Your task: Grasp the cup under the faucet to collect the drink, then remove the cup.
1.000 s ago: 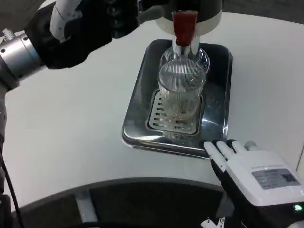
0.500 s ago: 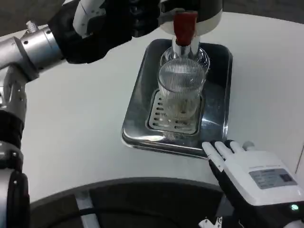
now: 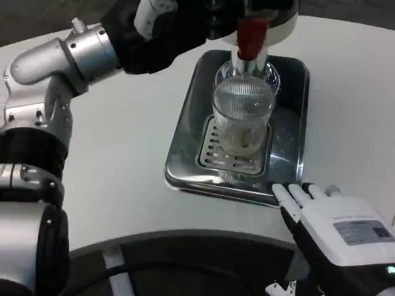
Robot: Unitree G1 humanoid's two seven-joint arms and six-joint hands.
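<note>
The left hand (image 3: 170, 21) and dispenser (image 3: 265, 15) are cut off by the top edge; the right hand's (image 3: 336, 231) palm faces away.

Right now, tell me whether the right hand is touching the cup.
Apart. The head view shows the right hand at the near edge of the metal tray, with plain steel showing between it and the cup.

A white, round-edged tabletop (image 3: 123, 179) carries a rectangular shiny steel drip tray (image 3: 185, 154) with a slotted grate, set toward its far middle, lying flat.
</note>
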